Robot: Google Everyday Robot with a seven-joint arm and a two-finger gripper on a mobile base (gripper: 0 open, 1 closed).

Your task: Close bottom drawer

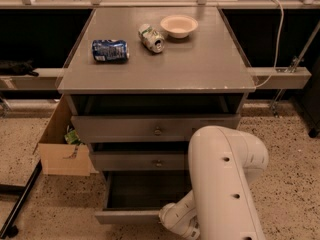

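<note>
Bottom drawer (pixel 127 216), pincer (pixel 167 217) alongside, speckled floor (pixel 65 204)

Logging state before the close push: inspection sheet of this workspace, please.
Surface: grey cabinet top, three items toward its back.
Job's things: bottom drawer pulled open, interior dark, nothing seen inside.
Clutter: blue can and green-white can lying on their sides, bowl upright.
Gripper: shut, at the open drawer's front; the white arm bends low at the right end of the bottom drawer's front.
Cables: white cable hangs right of the cabinet down to a rail.
Surroundings: cardboard box left of the cabinet, speckled floor, black stand leg lower left.
</note>
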